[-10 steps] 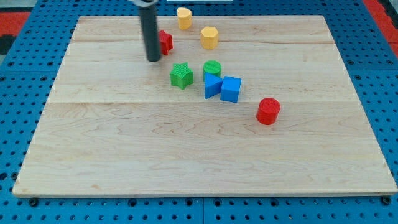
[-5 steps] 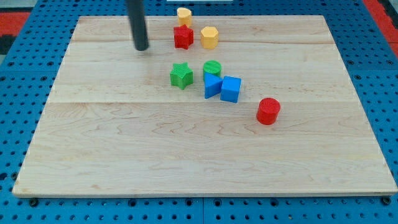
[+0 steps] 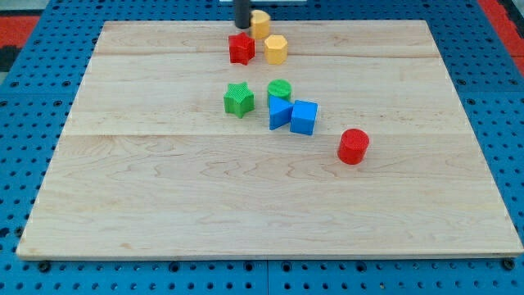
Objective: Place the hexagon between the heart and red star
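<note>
The yellow hexagon (image 3: pixel 276 49) lies near the view's top, just right of the red star (image 3: pixel 241 48). The yellow heart (image 3: pixel 260 23) sits above and between them at the board's top edge. My tip (image 3: pixel 242 25) is at the view's top, touching the heart's left side and just above the red star. Only the rod's lower end shows.
A green star (image 3: pixel 238 99), a green cylinder (image 3: pixel 280 88), a blue triangle (image 3: pixel 279 112) and a blue cube (image 3: pixel 304 116) cluster below the hexagon. A red cylinder (image 3: pixel 354 146) stands to the right. The wooden board (image 3: pixel 164 188) lies on a blue pegboard.
My tip pushed the red star to the right, then swung up to the top edge and pushed the yellow heart to the right.
</note>
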Motion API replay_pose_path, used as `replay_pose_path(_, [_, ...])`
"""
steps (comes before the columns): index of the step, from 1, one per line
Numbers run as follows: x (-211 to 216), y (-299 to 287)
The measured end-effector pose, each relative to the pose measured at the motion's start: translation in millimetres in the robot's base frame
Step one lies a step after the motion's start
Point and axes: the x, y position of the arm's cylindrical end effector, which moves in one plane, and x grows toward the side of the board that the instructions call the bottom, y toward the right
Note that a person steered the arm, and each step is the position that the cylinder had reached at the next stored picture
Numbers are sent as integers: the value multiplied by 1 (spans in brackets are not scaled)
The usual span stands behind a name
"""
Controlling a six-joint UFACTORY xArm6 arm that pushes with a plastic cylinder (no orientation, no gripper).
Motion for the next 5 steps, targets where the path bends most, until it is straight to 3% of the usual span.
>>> replay_pose_path(2, [56,39])
replay_pose_path(3, [58,84])
replay_pose_path(4, [52,144])
replay_pose_path(5, [-3,152])
